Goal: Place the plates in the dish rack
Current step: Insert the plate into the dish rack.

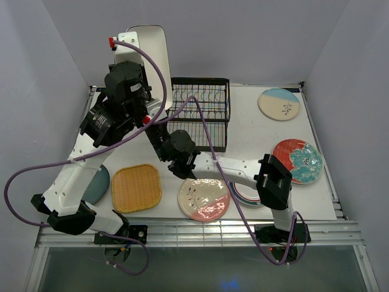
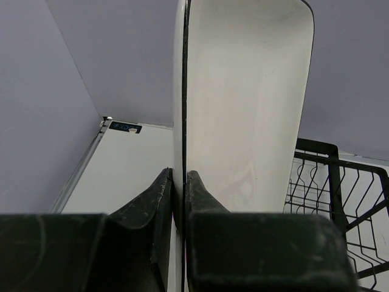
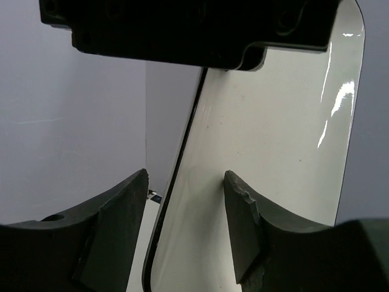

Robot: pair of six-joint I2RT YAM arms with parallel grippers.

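Upright, white plate [image 2: 249, 103] pinched in left hand [image 2: 178, 182], right hand [image 3: 185, 207] parted nearby

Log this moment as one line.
left claw: shut on white rounded-rectangle plate, upright, off the table | right claw: open, aimed at plate's edge | dish rack: no plates visible inside
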